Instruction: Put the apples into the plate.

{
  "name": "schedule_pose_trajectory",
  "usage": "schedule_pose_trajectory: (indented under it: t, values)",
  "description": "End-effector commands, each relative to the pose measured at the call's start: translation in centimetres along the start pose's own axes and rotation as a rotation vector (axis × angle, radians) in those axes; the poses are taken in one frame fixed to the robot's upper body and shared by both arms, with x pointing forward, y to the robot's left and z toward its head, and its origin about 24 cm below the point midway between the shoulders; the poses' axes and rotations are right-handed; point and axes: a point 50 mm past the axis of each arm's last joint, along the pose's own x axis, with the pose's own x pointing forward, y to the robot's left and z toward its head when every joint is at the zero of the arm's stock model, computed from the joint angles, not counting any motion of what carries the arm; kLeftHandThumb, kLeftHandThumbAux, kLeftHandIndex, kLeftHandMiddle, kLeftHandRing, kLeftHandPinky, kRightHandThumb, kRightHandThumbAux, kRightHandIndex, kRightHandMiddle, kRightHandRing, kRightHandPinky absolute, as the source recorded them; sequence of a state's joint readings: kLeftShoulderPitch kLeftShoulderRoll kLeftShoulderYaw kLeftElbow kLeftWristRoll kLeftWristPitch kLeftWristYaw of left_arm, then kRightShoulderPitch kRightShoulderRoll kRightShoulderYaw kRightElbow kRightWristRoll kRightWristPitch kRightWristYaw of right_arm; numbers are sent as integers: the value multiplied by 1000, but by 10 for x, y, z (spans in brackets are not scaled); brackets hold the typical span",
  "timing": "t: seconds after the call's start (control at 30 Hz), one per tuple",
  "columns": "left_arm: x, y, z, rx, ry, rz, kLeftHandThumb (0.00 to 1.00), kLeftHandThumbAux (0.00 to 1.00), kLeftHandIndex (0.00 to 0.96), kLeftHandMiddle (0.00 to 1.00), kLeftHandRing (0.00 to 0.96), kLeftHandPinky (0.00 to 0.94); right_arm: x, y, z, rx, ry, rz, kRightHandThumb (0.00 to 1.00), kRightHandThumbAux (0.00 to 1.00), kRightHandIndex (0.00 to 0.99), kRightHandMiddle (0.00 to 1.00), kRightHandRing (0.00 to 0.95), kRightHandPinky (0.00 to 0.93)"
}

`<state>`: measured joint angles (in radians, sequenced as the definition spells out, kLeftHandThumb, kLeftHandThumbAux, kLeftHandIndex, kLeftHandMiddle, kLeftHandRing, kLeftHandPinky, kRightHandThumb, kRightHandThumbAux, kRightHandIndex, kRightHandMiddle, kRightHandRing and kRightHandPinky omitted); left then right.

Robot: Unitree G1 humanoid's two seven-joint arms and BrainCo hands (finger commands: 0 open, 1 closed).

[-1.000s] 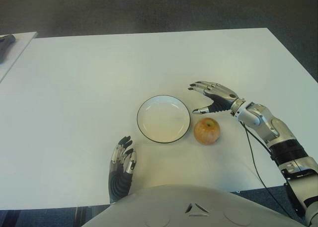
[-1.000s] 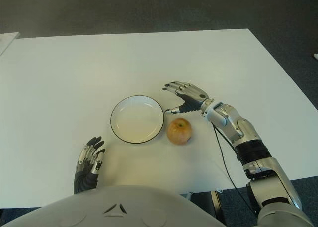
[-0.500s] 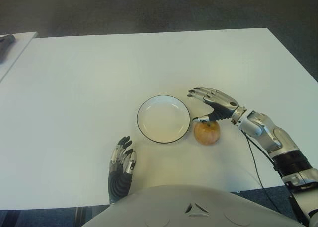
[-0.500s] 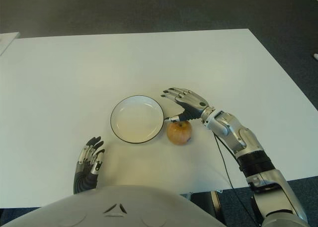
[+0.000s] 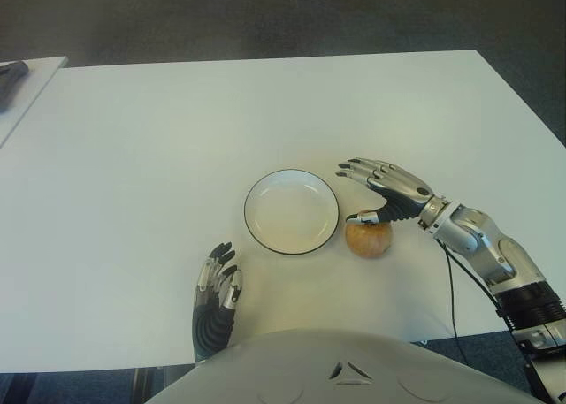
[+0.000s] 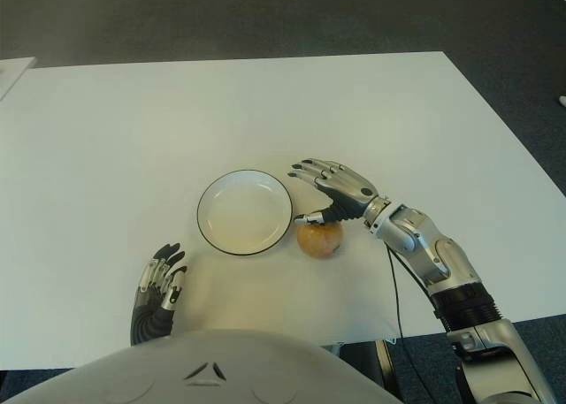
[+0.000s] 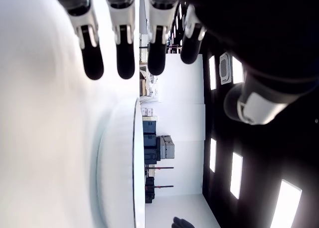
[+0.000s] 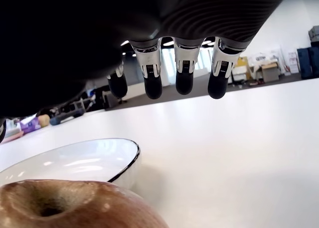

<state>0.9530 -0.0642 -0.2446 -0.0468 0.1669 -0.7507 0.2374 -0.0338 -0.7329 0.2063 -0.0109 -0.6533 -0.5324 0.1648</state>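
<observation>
Your right hand's fingers (image 5: 364,168) are spread out over the apple and hold nothing.

Your right hand (image 5: 386,190) is above the apple (image 5: 368,237), with the thumb tip at the apple's top; you cannot tell from here if it touches. The other fingers reach out flat, past the apple. The apple sits on the white counter (image 5: 177,130), just beside the plate (image 5: 291,211), on its right side. It is not in the plate. The plate is white with a dark rim. Your left hand (image 5: 217,293) shows near your body, to the left of the plate and closer to you, with its fingers loose and holding nothing.
</observation>
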Motion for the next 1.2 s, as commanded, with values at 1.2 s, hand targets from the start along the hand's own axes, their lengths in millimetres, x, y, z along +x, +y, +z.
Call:
schedule_pose_trajectory:
  t: [1.2]
  values:
    - [2, -1, -2, -14, 26, -8, 183, 474, 161, 188, 211, 250, -40, 1, 9, 14, 27, -9, 271, 183, 0, 0, 0, 0]
